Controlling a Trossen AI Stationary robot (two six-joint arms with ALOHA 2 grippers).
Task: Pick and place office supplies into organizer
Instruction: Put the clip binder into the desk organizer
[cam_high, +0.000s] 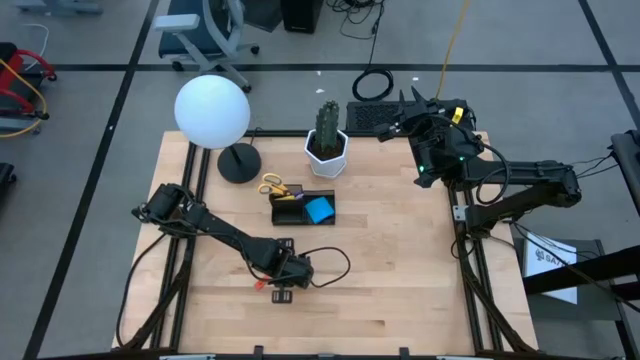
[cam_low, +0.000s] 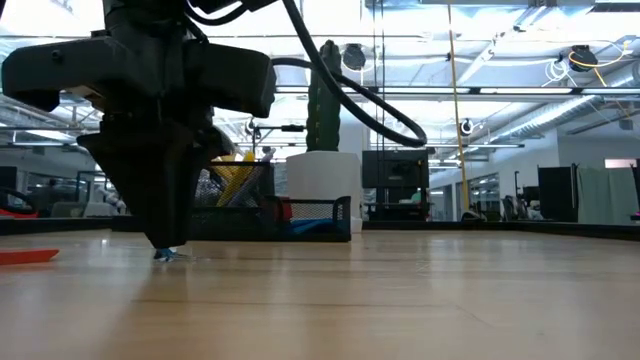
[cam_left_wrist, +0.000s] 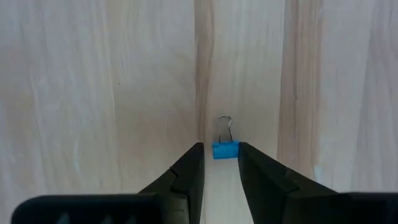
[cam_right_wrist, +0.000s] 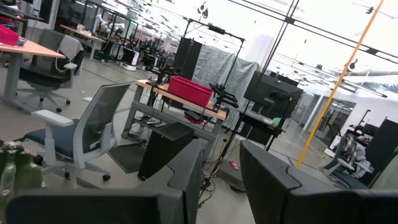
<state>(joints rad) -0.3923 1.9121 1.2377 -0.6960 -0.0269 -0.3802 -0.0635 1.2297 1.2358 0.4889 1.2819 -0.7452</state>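
From above we see the left tool (cam_high: 285, 283) low over the front middle of the bench (cam_high: 400, 280), but not what lies at its tips. The left wrist view supplies that: a small blue binder clip (cam_left_wrist: 225, 150) with a wire loop standing up from it, sitting between the two fingertips (cam_left_wrist: 194, 155), which flank it closely (whether they press on it we cannot tell). The low view shows the same clip (cam_low: 165, 254) as a blue speck on the wood under the tool's dark body, and a flat red-orange piece (cam_low: 28, 257) lying apart from it.

Open wood surrounds the left tool on all sides, and the front edge is near.

Behind it, at mid-bench, stands the organizer (cam_high: 302, 207), a small black tray holding a blue sticky-note pad (cam_high: 319, 209), with yellow-handled scissors (cam_high: 272, 186) at its left end. A globe lamp (cam_high: 212, 112) and a potted cactus (cam_high: 327, 140) stand further back.

The right tool (cam_high: 405, 125) waits raised at the bench's far right corner, its fingers slightly parted around nothing, facing the room.
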